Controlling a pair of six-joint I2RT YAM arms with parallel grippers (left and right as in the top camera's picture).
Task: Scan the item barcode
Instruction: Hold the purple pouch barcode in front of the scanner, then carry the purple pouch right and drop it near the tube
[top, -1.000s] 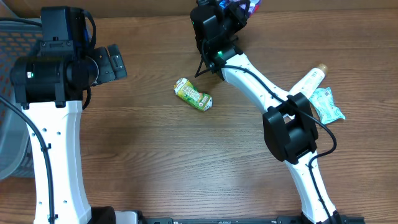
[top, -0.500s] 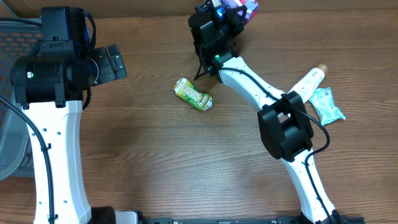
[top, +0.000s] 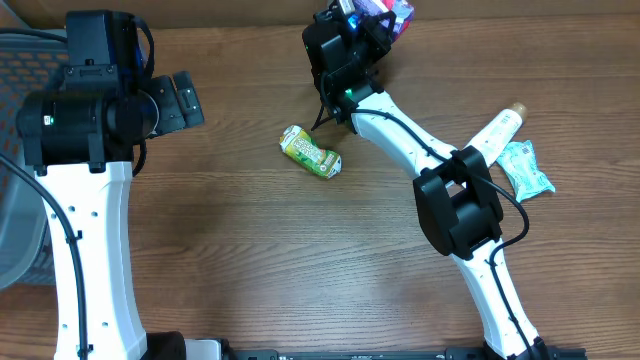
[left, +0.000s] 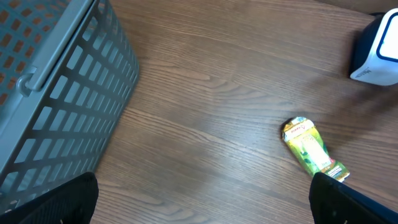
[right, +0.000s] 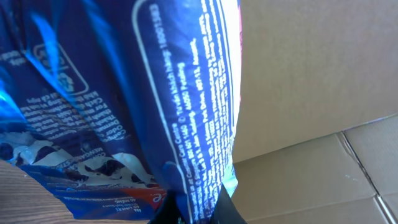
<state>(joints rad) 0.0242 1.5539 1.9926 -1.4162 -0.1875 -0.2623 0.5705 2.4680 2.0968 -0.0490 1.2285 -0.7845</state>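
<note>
Trouble may come if the blue packet (right: 155, 93), pinched in your right gripper (right: 193, 214) by the far edge of the table (top: 300, 250), twists or slips so the scanner (left: 375, 53) cannot read it, while your left gripper (top: 186, 100) hangs wide open.

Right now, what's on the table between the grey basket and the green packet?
Nothing. In the left wrist view, the stretch from the grey basket to the green packet is bare wooden table.
</note>
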